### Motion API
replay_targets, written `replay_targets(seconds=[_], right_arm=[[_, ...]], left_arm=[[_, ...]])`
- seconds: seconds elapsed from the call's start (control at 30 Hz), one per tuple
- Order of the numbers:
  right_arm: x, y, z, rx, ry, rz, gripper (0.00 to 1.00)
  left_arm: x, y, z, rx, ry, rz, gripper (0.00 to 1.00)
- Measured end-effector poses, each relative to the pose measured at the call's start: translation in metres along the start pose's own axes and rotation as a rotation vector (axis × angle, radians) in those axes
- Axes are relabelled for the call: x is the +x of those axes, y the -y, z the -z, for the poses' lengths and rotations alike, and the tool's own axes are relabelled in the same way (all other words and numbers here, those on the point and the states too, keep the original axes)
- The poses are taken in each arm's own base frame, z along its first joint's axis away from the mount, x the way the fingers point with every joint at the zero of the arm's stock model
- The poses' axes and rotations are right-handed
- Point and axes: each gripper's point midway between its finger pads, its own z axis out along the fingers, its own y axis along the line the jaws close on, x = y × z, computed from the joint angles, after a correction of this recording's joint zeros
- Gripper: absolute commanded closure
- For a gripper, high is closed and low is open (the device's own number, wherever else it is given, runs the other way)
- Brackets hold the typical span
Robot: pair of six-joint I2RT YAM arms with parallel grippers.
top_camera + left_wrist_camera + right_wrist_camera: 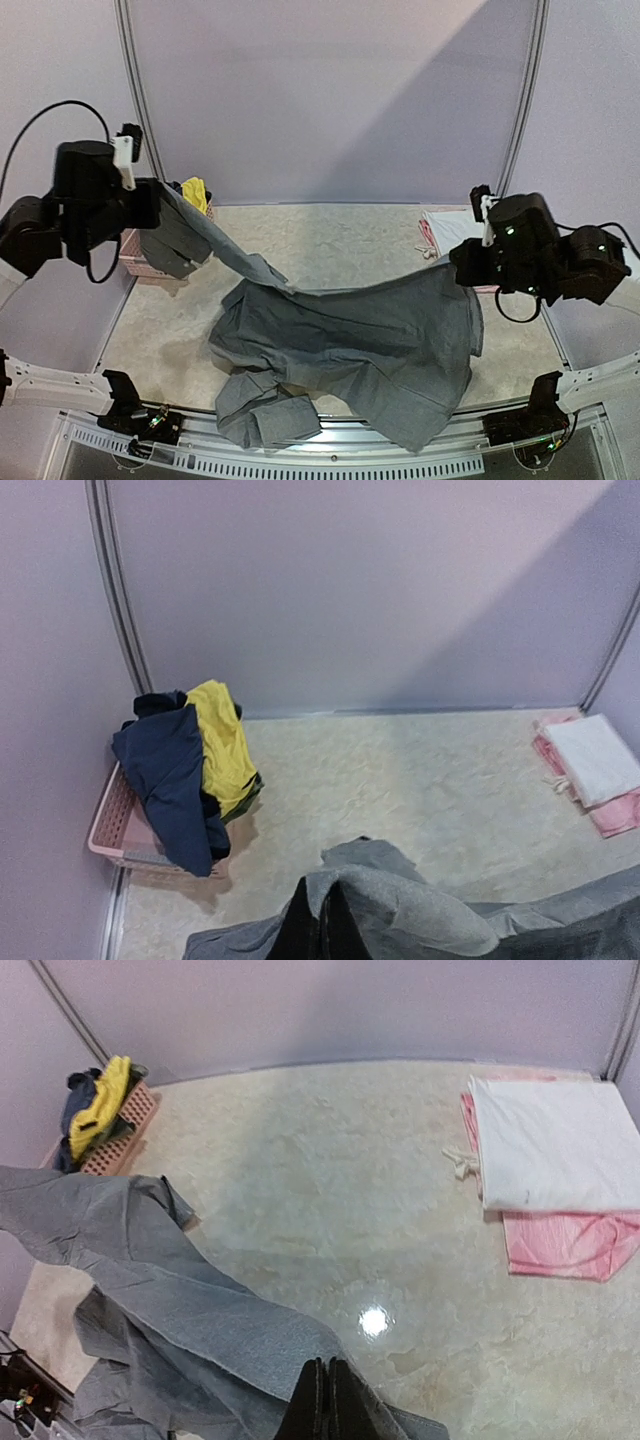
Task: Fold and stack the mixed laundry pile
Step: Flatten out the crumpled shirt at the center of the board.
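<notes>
Left tool [322, 910] pressed together, pinching one end of grey trousers [360, 345], raised at 9 o'clock. Right tool [325, 1385] likewise pinching the other end at 3 o'clock. Trousers' long axis runs 9-to-3, middle sagging onto bench [340, 235], loose folds spilling over the 6 o'clock edge. Navy top [165, 770] and yellow garment [225, 745] heaped in pink basket [108, 830] at 10 o'clock. White piece [555, 1140] folded atop pink piece [560, 1245] at 2 o'clock.

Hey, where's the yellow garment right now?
In the left wrist view, the yellow garment lies heaped in the pink basket at the far left corner of the table, right against the navy top.
</notes>
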Motion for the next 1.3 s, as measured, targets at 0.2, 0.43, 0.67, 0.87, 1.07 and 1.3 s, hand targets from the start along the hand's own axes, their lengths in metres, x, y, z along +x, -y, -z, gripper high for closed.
replay_targets(seconds=[0.2, 0.43, 0.67, 0.87, 1.07, 1.3], right_arm=[[-0.078, -0.025, 0.063, -0.160, 0.147, 0.024, 1.00], [-0.161, -0.041, 0.142, -0.301, 0.320, 0.050, 1.00], [-0.210, -0.008, 0.134, -0.084, 0.428, 0.007, 1.00], [-0.194, 0.035, -0.032, 0.139, 0.156, -0.029, 1.00], [-0.101, 0.096, -0.254, 0.223, -0.306, -0.115, 0.28], [-0.032, 0.120, -0.308, 0.235, -0.542, -0.160, 0.12]], left_arm=[[-0.075, -0.010, 0.066, 0.188, 0.184, 0.144, 1.00], [-0.168, -0.024, 0.159, 0.431, 0.467, 0.233, 1.00], [-0.257, -0.011, 0.172, 0.396, 0.610, 0.200, 1.00], [-0.221, 0.054, -0.025, 0.092, 0.310, -0.012, 1.00], [-0.028, 0.053, -0.327, 0.003, -0.264, -0.098, 0.12], [0.208, -0.007, -0.402, -0.042, -0.818, -0.051, 0.00]])
